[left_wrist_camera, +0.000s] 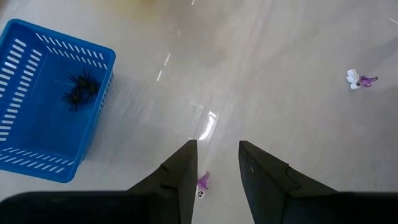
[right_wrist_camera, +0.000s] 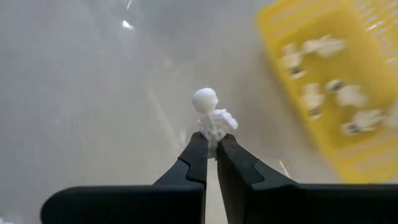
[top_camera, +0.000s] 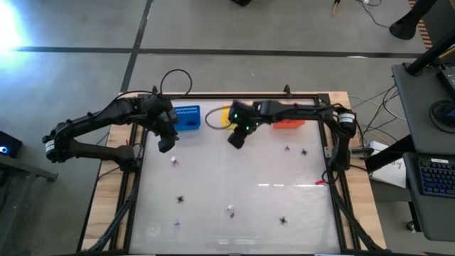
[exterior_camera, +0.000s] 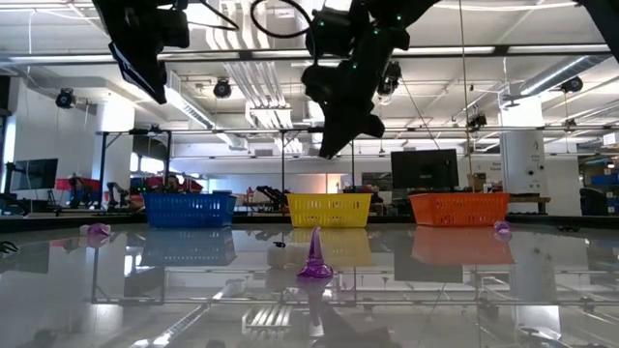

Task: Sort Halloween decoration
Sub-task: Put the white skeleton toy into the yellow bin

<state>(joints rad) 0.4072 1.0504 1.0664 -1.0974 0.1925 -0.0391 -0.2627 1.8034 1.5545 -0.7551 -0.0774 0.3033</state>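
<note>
A glossy, mirror-smooth bench [exterior_camera: 464,290] is being seen, edged in bare wood. Plastic mesh is being shown by the blue basket [left_wrist_camera: 43,118]; the white skeleton [right_wrist_camera: 211,115] is looking like smooth matt plastic.

A: Setting? Robotics lab or open industrial workshop, going by the low view.

B: Evidence?

A: Exposed ceiling ducts [exterior_camera: 280,72] with hanging lights, white columns [exterior_camera: 522,164], dark monitors [exterior_camera: 426,169] on benches far behind the table. More rigs and equipment on the far left.

B: And from above?

A: Polished concrete floor [top_camera: 78,25] with seam lines, cables trailing off the wooden table edge [top_camera: 106,171], and a desk with a keyboard [top_camera: 435,174] on the right.
</note>
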